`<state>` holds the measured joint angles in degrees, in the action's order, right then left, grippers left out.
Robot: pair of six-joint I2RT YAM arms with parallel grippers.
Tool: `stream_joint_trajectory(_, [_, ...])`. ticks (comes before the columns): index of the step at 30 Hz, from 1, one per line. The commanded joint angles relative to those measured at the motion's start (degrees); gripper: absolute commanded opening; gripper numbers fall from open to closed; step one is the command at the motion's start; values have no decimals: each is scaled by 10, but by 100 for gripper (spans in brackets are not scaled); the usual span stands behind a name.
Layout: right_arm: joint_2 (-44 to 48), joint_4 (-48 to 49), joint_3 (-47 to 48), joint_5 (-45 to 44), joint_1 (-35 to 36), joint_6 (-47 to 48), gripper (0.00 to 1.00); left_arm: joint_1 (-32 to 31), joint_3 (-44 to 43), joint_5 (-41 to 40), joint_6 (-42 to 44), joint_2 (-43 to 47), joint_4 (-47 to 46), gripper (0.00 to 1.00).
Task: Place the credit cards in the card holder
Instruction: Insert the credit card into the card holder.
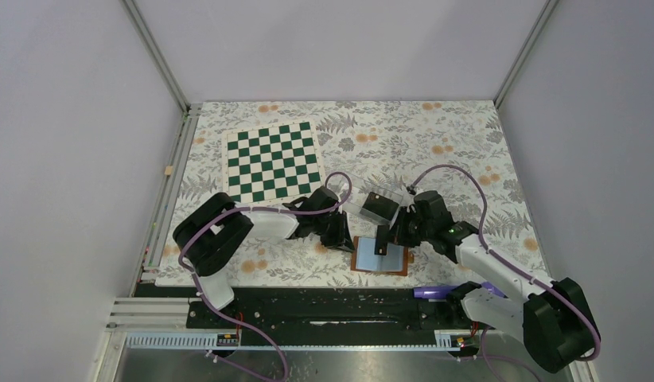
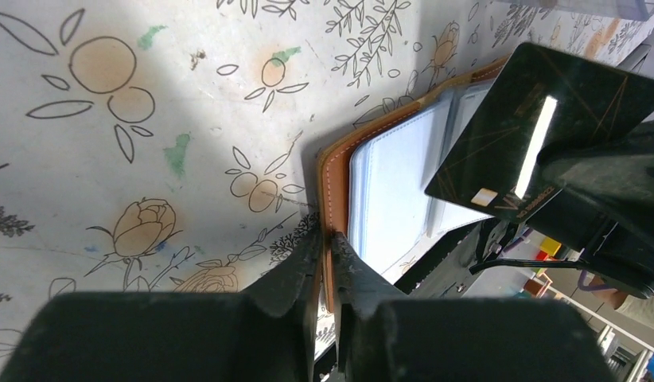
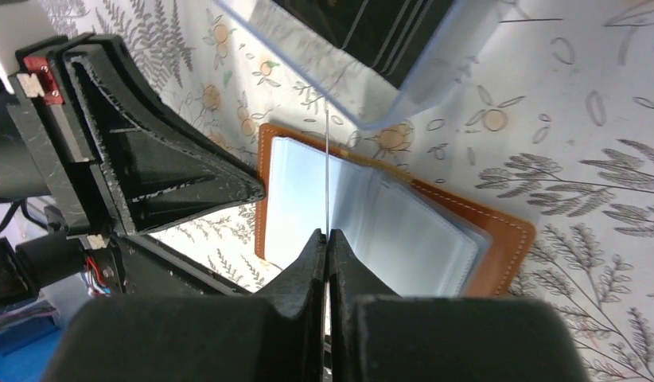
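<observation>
Credit card (image 2: 531, 135) clamped edge-on in right gripper (image 3: 326, 239) over open card holder (image 2: 333, 175); left gripper (image 2: 328, 243) nipping its leather edge; insertion step; next calls for aligning card with a sleeve (image 3: 300, 199).

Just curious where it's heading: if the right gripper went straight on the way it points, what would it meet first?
Probably the open card holder: the credit card pinched in the right gripper points straight at its inside, though depth is unclear.
</observation>
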<state>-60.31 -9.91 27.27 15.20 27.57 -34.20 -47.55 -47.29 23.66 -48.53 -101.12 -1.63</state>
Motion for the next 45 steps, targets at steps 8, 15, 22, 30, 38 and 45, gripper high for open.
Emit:
stream_joint_trajectory(8, [26, -12, -39, 16, -67, -8, 0, -2, 1, -47, 13, -43, 53, 0])
stream_joint_trajectory(15, [9, 41, -63, 59, -70, -39, 0, -2, 4, -42, 8, -46, 45, 0])
stream_joint_trajectory(22, [12, 70, -80, 84, -70, -67, 0, -1, 12, -44, 3, -44, 40, 0])
stream_joint_trajectory(30, [-2, 83, -88, 101, -74, -93, 0, -2, 21, -48, -1, -40, 40, 0])
stream_joint_trajectory(38, [32, 45, -97, 89, -91, -112, 0, -1, 32, -54, -2, -37, 40, 0])
stream_joint_trajectory(45, [21, 7, -96, 84, -92, -95, 0, -2, 32, -57, -2, -36, 45, 0])
